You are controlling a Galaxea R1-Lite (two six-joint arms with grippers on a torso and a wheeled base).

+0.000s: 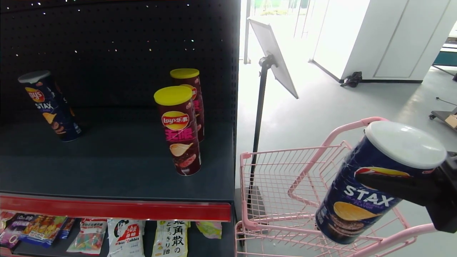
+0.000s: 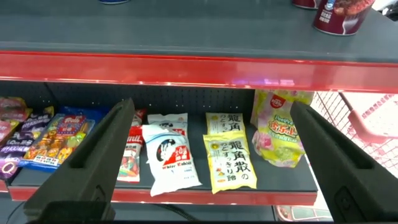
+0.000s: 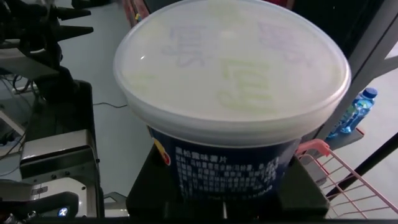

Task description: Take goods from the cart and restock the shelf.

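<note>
Upper left of head view: a blue Stax can [image 1: 50,105] stands on the top shelf [image 1: 117,171]. Frame centre: front maroon can [image 1: 178,130] w/ rear maroon can [image 1: 191,103] just behind it, both yellow-lidded and upright. There is bare board btwn the blue one and that pair. Below sit snack packets [image 2: 168,158] on the lower shelf. The L tool [image 2: 211,104] hangs in front of them, jaws spread wide, nothing held. Lower right of head view: pink cart [image 1: 285,185]. Above its near corner the R tool [image 1: 392,185] is clamped across the side of the held Stax can [image 1: 357,214]. Its long axis is tilted, w/ white lid to upper right and base to lower left. So the goods are out of the cart and in the R arm, and the shelf lies frame-left of them. Likely next: carry it further rightward and slightly down, away from the shelf, the axis still tilted.
</note>
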